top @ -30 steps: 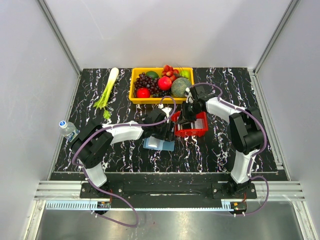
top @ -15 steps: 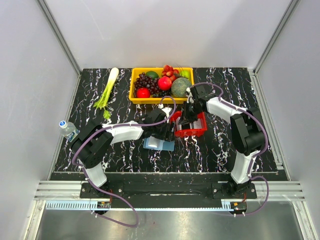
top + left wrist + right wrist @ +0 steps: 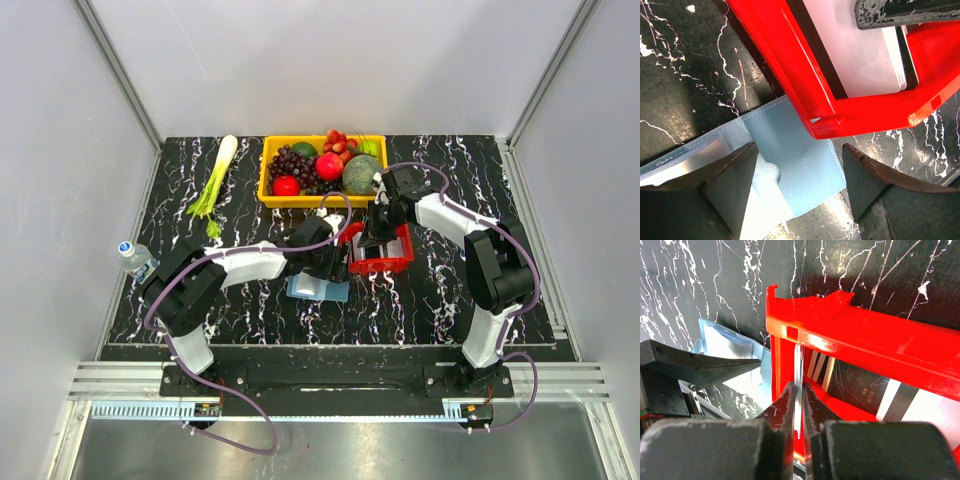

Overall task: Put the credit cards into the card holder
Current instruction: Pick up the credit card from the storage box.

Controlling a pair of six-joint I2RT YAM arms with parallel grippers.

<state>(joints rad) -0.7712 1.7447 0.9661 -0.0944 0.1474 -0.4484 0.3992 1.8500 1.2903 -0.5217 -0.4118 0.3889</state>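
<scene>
- Black marbled table (image 3: 200, 290) carries the red tray (image 3: 395, 264).
- Our right pincer (image 3: 798, 407) dips into the tray's left end, clamped on a white credit card (image 3: 798, 365) held on edge.
- Just left of the tray, our left pincer (image 3: 795, 185) hovers spread wide over the blue card holder (image 3: 800, 150).

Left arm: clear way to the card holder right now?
Likely yes. The left claw hangs open right over the card holder, a finger on each side; only the red tray's corner overlaps one edge.
</scene>
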